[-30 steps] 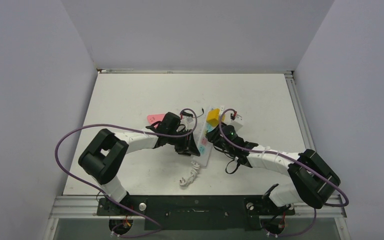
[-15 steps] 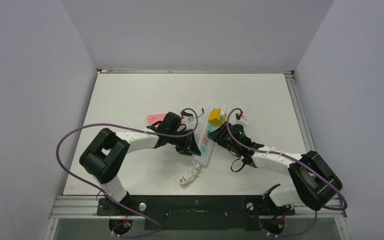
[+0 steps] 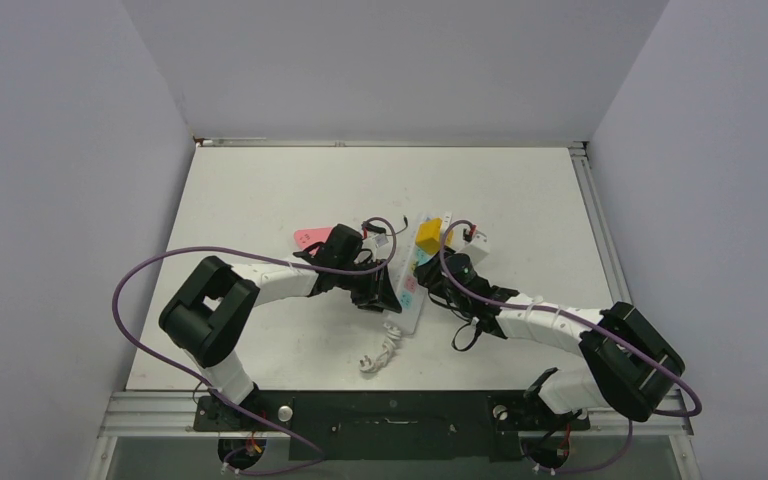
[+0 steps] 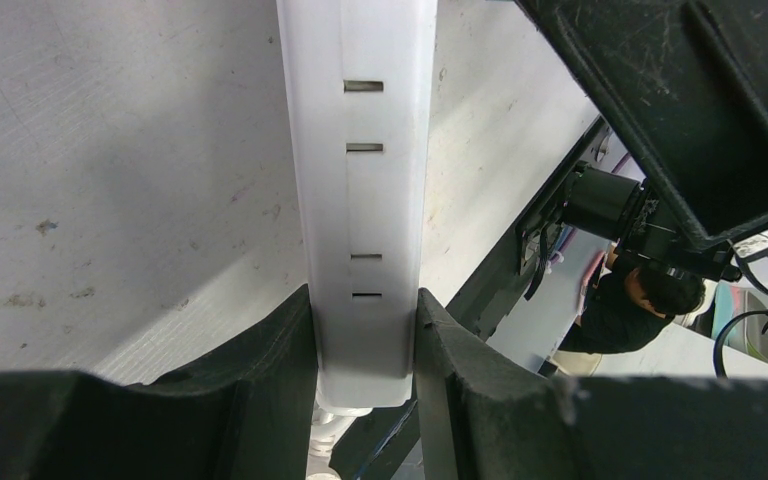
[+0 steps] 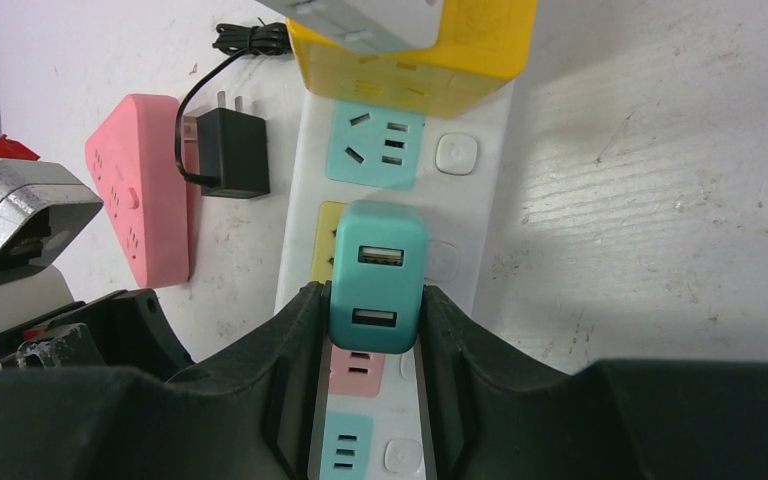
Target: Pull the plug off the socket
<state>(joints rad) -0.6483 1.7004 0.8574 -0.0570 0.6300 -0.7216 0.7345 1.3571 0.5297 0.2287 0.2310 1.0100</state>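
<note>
Two grippers share the work at your table. Nearest the arm bases, just past the short white cord [image 3: 378, 355] coiled on the scuffed pale tabletop [image 3: 260, 200], your left gripper [image 4: 362, 320] clamps the near end of the long white plastic power strip [image 4: 360, 150], black fingers pressed to both side walls. Midway along the power strip, which lies at the table's middle and runs away from you, your right gripper [image 5: 370, 300] has its jaws closed on the boxy teal two-port USB plug [image 5: 377, 275], one finger on each flank. Over the past second the right wrist swung a little to the right and came back, while the left arm and the strip hardly shifted. The plug sits over the yellow outlet as it did, so the grip looks made and the pull has yet to free it; whether the prongs have begun to lift cannot be told. Smooth, short and round-cornered, the plug may slip if drawn at a slant. Beyond it lie a bare teal outlet [image 5: 375, 145], then a chunky yellow cube adapter [image 5: 430, 60] carrying a white block [image 5: 360, 20]. Off to the strip's left rest a small black charger [image 5: 230, 150] and a flat pink socket board [image 5: 140, 190].
</note>
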